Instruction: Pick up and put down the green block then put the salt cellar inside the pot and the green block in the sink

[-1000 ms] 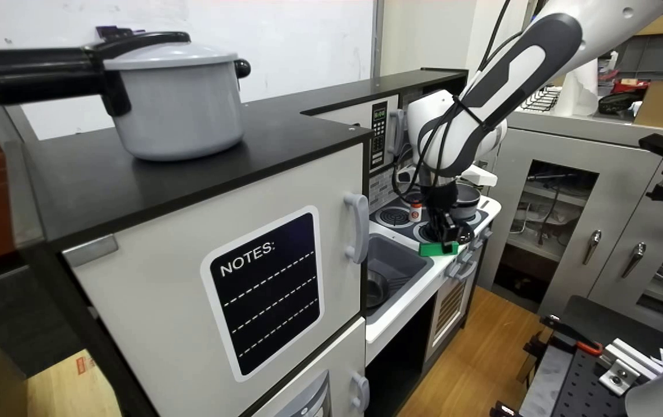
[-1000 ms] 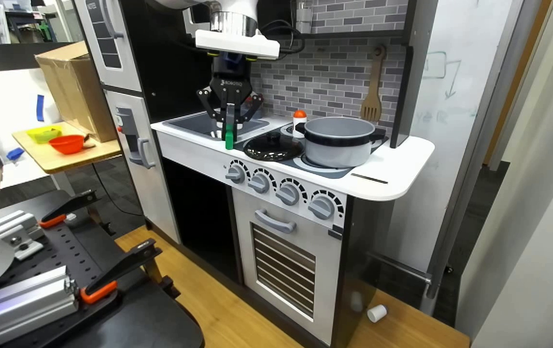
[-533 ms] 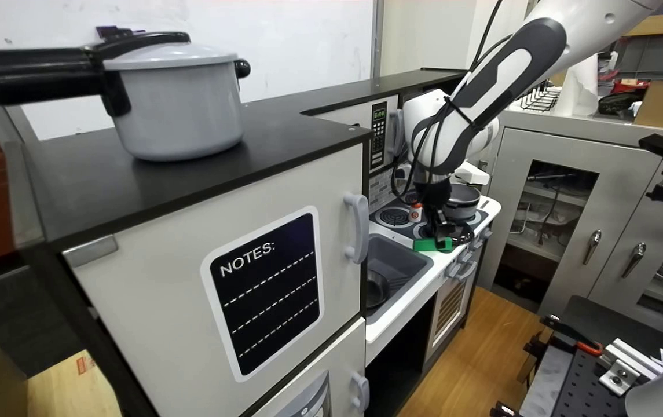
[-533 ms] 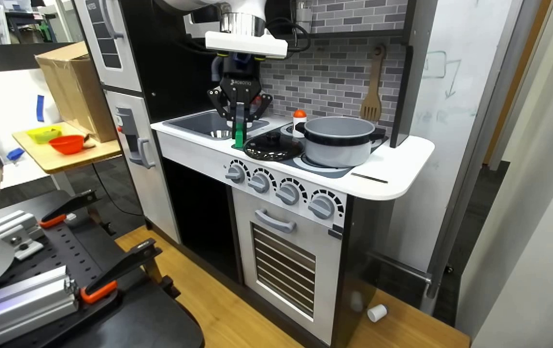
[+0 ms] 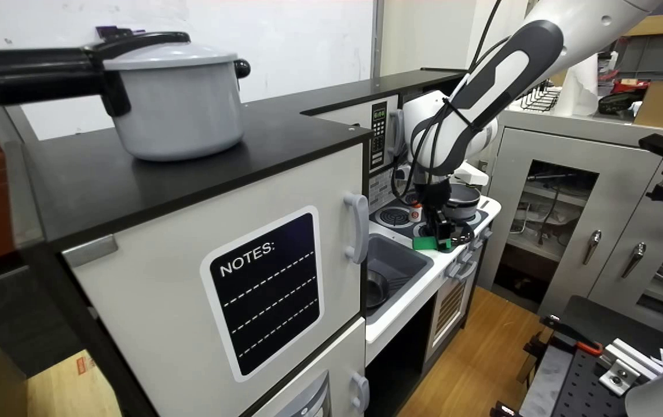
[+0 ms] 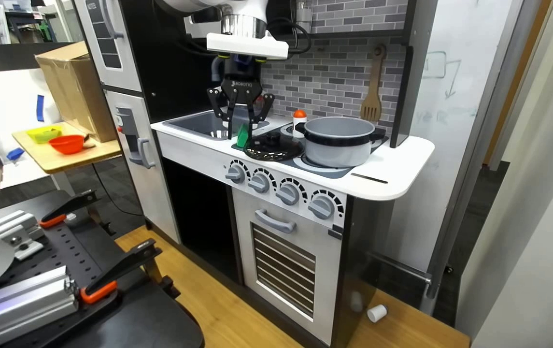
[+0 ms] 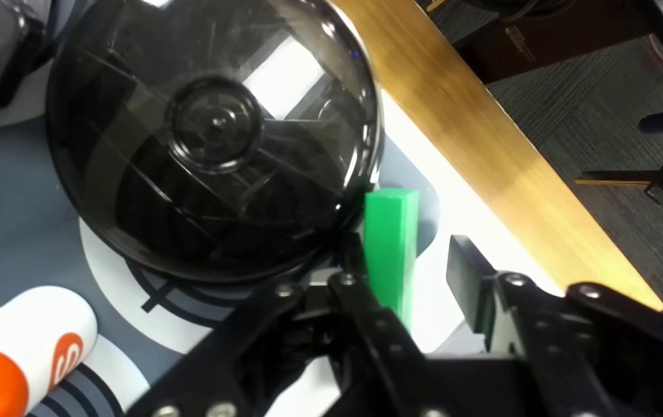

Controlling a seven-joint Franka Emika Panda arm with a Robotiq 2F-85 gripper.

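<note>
Here's the arm (image 5: 509,74), slanting down from the upper right in an exterior view! Wrist (image 6: 243,26) near top centre in an exterior view, claw (image 6: 240,133) pointing straight down below it, and look, its two fingers (image 7: 471,279) stand apart, lower right of the wrist view!

In an exterior view, taken from the end effector (image 6: 241,135), a black pot lid (image 6: 270,151) crowds 4 o'clock, and the salt cellar (image 6: 300,124) and gray pot (image 6: 338,152) block 3 — passage opens at 9 over the sink (image 6: 193,123). In the wrist view, a gap separates the green block (image 7: 388,249) from a finger (image 7: 465,272) at 3 o'clock.
</note>
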